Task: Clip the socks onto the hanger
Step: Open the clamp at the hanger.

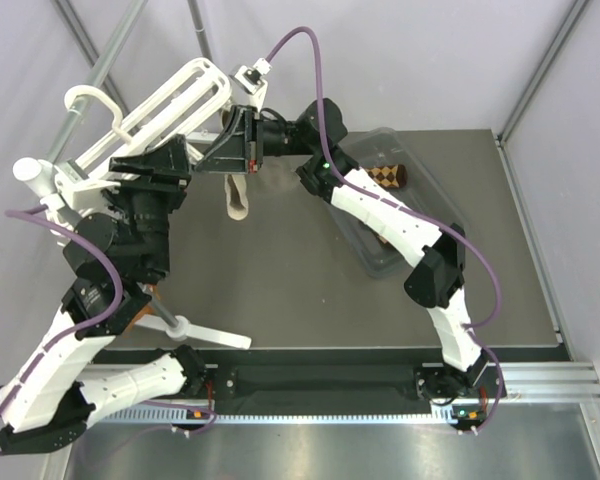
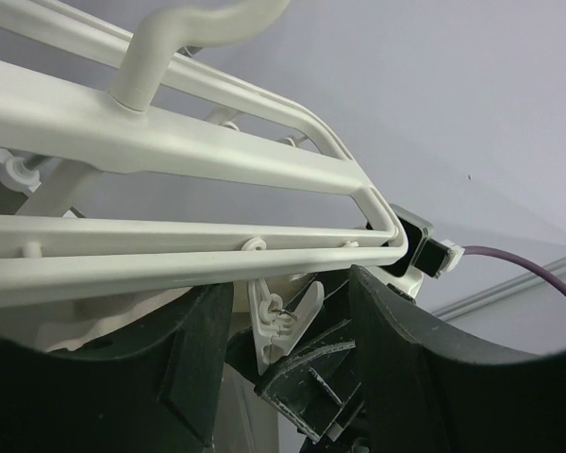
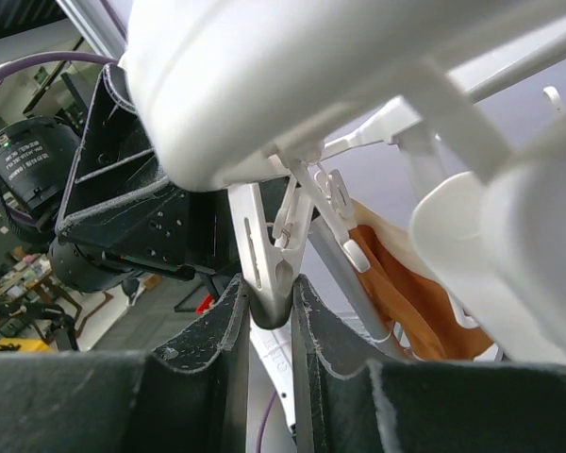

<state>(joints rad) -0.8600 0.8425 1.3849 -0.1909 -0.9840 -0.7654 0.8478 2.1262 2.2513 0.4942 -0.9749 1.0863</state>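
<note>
Dark grey table (image 1: 280,285), pale walls (image 1: 430,60), clear bin (image 1: 432,185) right, hanger (image 1: 193,82) left

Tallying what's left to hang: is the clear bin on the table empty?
No, a brown diamond-patterned sock lies inside the clear bin, near its far end.

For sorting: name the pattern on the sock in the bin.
The sock has brown-and-tan diamonds; top view shows it best.

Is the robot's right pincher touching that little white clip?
Touching. In the right wrist view, the right gripper has both fingers pressed against the lower end of the white clip, with no gap on either side.
</note>
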